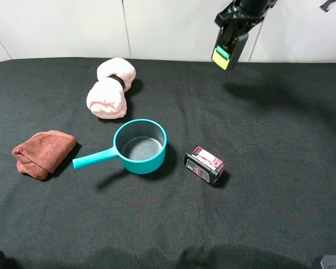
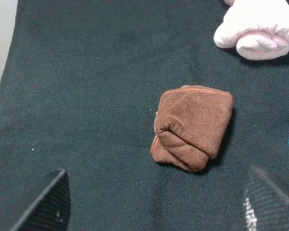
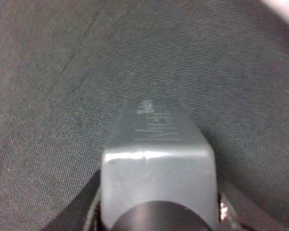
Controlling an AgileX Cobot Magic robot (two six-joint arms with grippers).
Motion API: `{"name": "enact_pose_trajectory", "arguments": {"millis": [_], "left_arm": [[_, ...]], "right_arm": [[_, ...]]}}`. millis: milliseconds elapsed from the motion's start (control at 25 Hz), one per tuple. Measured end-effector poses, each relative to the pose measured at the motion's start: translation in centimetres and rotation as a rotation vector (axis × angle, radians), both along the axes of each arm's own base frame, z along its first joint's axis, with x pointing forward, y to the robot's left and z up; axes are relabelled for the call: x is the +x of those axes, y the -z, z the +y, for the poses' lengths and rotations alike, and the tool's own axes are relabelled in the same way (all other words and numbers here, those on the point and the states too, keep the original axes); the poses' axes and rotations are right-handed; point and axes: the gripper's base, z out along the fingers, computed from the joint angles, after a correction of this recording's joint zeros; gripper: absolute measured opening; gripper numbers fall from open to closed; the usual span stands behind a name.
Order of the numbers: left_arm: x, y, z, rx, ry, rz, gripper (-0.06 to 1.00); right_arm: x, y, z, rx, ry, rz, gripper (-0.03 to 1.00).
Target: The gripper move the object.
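1. Your right black two-fingered gripper [image 1: 234, 27] is clamped on the small dark grey pump bottle with lime-green label [image 1: 226, 49], which hangs in its jaws, clear of the table.
2. What's left: set it down on the black cloth [image 1: 269, 168] well below the gripper.

Table [image 1: 280, 168]: covered with a black cloth.
Pink towel [image 1: 110, 89]: rolled up, at the back.
Brown cloth [image 1: 42, 152]: folded, far left.
Teal pot [image 1: 140, 147]: in the middle, handle pointing left.
Black-and-pink box [image 1: 205, 165]: near the pot's right side.

The right gripper [image 1: 233, 32] hangs high over the far right of the desk [image 1: 269, 168], pointing down, jaws clamped on the pump bottle [image 1: 226, 53]. The left gripper [image 2: 154, 204] hovers at the left, jaws spread wide, empty.
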Motion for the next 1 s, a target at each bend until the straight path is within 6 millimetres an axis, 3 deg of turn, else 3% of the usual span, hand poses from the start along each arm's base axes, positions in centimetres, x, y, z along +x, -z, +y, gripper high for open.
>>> {"name": "enact_pose_trajectory", "arguments": {"millis": [280,480,1000], "left_arm": [[0.0,0.0,0.0,0.000,0.000,0.000,0.77],[0.0,0.0,0.0,0.000,0.000,0.000,0.77],[0.0,0.0,0.0,0.000,0.000,0.000,0.77]], "right_arm": [[-0.6,-2.1,-1.8,0.030,0.188,-0.001,0.30],[-1.7,-2.3,-3.1,0.033,0.272,0.036,0.30],[-7.0,-4.9,-6.3,-0.004,0.394,0.060,0.30]]}}
